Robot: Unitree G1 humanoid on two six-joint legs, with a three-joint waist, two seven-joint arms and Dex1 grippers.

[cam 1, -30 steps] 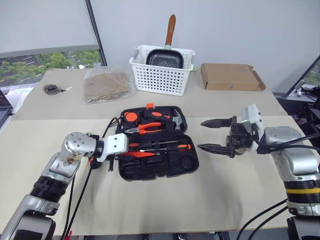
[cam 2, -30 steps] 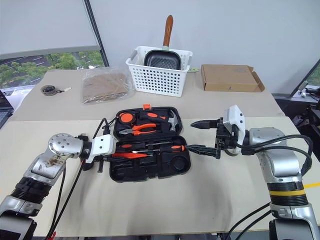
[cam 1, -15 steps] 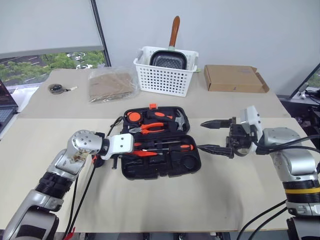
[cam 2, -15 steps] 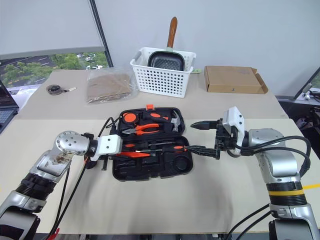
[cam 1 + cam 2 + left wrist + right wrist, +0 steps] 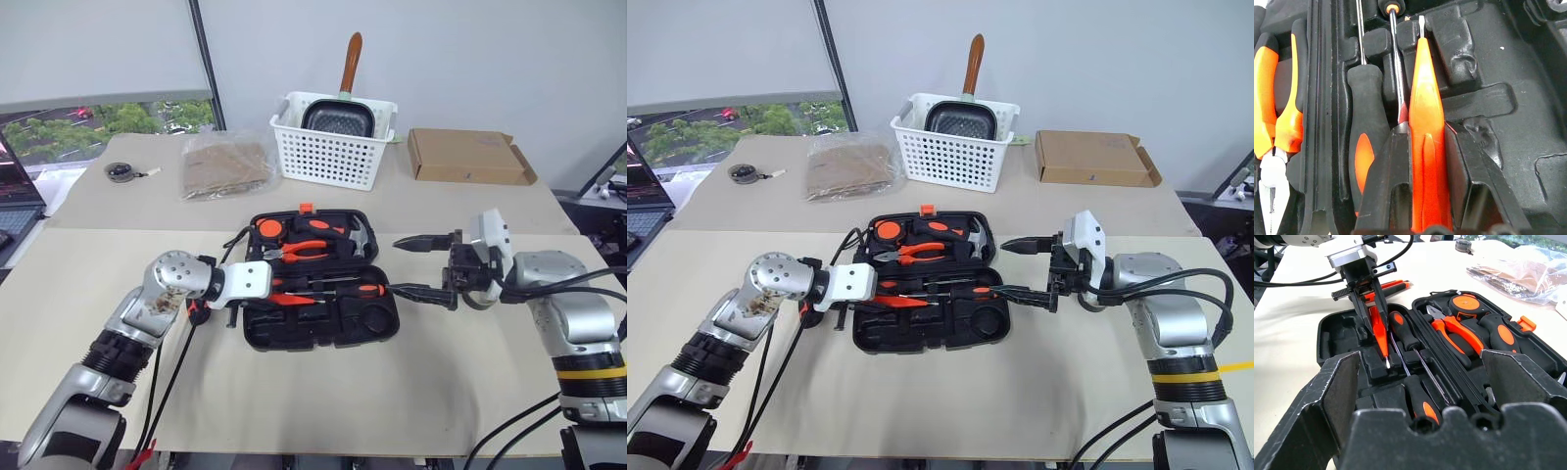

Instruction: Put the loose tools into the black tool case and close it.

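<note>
— Well, what could go wrong from here?

— Mostly the seating. My left pincer (image 5: 1373, 308) is clamped on the short orange-red screwdriver (image 5: 1425, 98), tip low over the near half of the black tool case (image 5: 323, 333). Just beside it lie the two long screwdrivers (image 5: 1403, 330). If I let go while it sits crooked, I reckon it could ride up on the neighbouring shaft or on a ridge of the moulding, and then the lid would not shut flat.

— And your other arm?

— My right pincer (image 5: 395, 264) hangs with its jaws wide apart at the case's right edge, holding nothing. It is near enough that a careless swing might nudge the whole case across the counter (image 5: 323, 411).

— Anything left outside?

— What looks like the utility knife (image 5: 1396, 284) lies on the counter just past the case's left side, close to my left wrist. I could knock it away when backing out.

— What stands in the way?

— My own black cable (image 5: 233, 242) loops by the case's left corner; I judge it might get pinched at closing. The far half holds the pliers (image 5: 294, 251) and hammer (image 5: 358, 235). The white basket (image 5: 333, 157) with its pan (image 5: 338, 117), the cardboard box (image 5: 468, 157) and the plastic bag (image 5: 225, 166) sit well apart.
</note>
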